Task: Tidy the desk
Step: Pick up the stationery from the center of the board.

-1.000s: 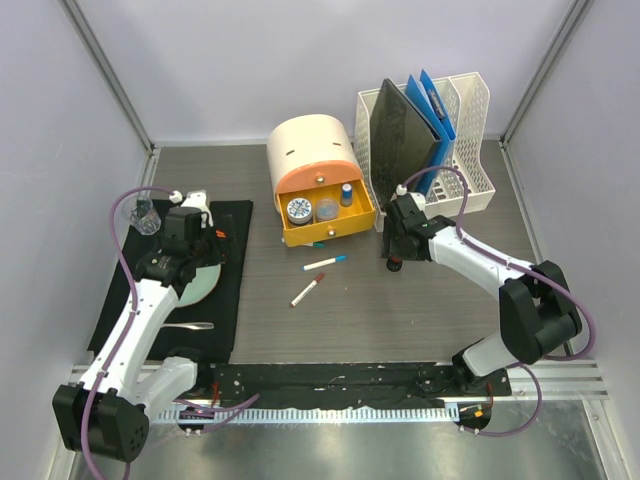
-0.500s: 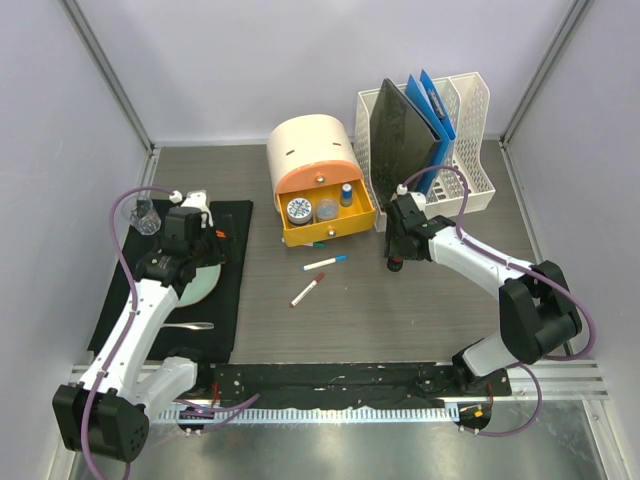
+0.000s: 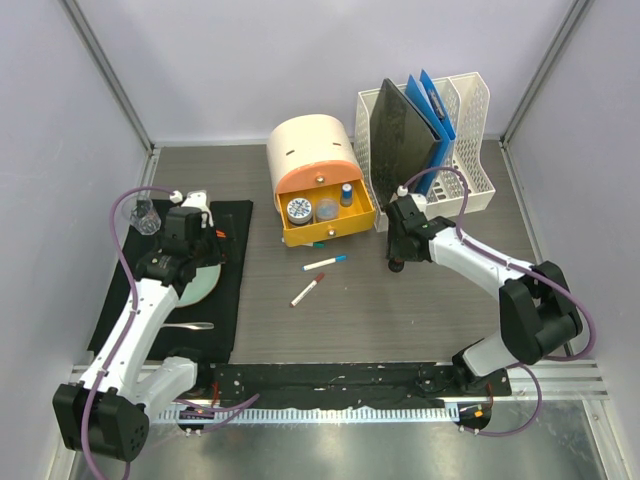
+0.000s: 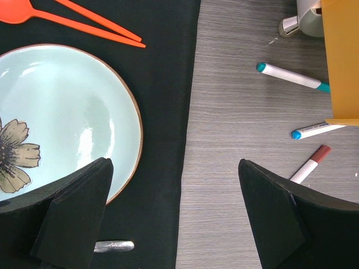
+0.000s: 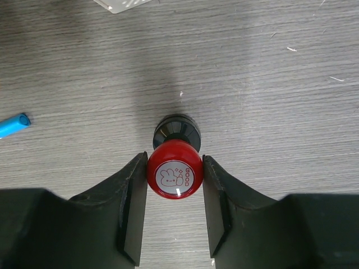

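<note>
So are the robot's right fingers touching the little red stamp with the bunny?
Touching. The right wrist view shows both fingers of the right gripper pressed against the sides of the red stamp, no gap.

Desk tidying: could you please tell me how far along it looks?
Done: folders stand in the rack, and small jars sit in the open drawer. In hand: the right hand is shut on the red stamp. Still to do: three pens lie loose on the desk; the left hand hangs open near the plate.

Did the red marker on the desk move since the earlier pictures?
No. The red marker lies at the same spot on the desk, just below the yellow drawer box.
</note>
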